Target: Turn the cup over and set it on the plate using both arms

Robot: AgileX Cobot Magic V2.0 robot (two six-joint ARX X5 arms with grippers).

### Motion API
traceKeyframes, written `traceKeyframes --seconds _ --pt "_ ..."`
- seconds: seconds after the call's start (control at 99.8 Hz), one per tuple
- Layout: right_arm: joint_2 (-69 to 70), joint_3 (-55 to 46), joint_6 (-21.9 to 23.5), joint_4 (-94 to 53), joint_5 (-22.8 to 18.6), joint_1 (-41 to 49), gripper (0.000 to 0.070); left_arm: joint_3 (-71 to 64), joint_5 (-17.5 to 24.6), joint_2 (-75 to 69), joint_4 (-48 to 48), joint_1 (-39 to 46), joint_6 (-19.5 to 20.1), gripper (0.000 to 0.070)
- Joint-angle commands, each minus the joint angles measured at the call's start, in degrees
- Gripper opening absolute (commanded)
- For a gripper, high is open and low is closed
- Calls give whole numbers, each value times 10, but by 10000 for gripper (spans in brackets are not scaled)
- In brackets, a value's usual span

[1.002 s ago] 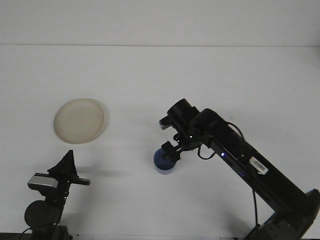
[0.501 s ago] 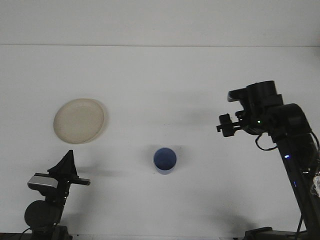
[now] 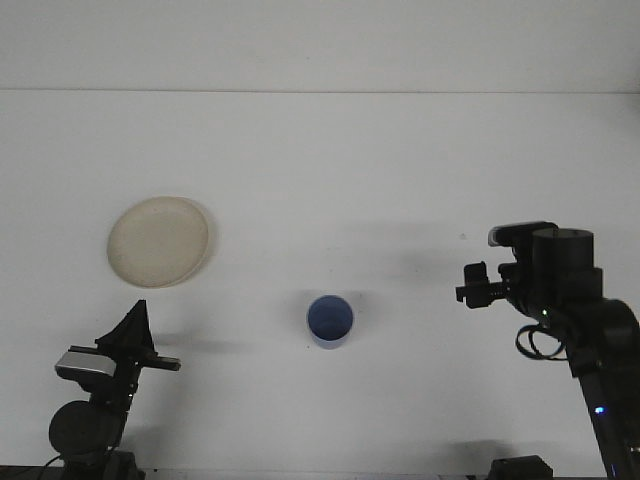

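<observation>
A blue cup [image 3: 330, 320] stands upright on the white table, mouth up, a little below the middle. Nothing touches it. The cream plate [image 3: 160, 241] lies flat at the left, well apart from the cup. My right gripper [image 3: 470, 283] hovers to the right of the cup, about two hand's widths away, open and holding nothing. At the bottom left, my left gripper [image 3: 138, 312] points up toward the plate from just below it, seen from behind as a dark wedge.
The white table [image 3: 330, 170] runs back to a pale wall. The right arm [image 3: 590, 330] rises from the bottom right corner. The left arm's base [image 3: 85, 425] sits at the bottom left edge.
The right gripper let go of the cup, which now stands alone, and pulled away to the right and up. The left arm, the cup and the plate have not moved.
</observation>
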Motion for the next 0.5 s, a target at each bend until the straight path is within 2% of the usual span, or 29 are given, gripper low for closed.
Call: traceKeyframes --seconds 0.0,0.291,0.491 --pt "-32 -38 12 33 0 2 469 -12 -1 -1 6 0 -1 11" --pt "-202 -223 24 213 -1 5 469 -12 -1 -1 6 0 -1 11" --pt "-283 -313 25 327 0 5 469 -12 -1 -1 6 0 -1 11"
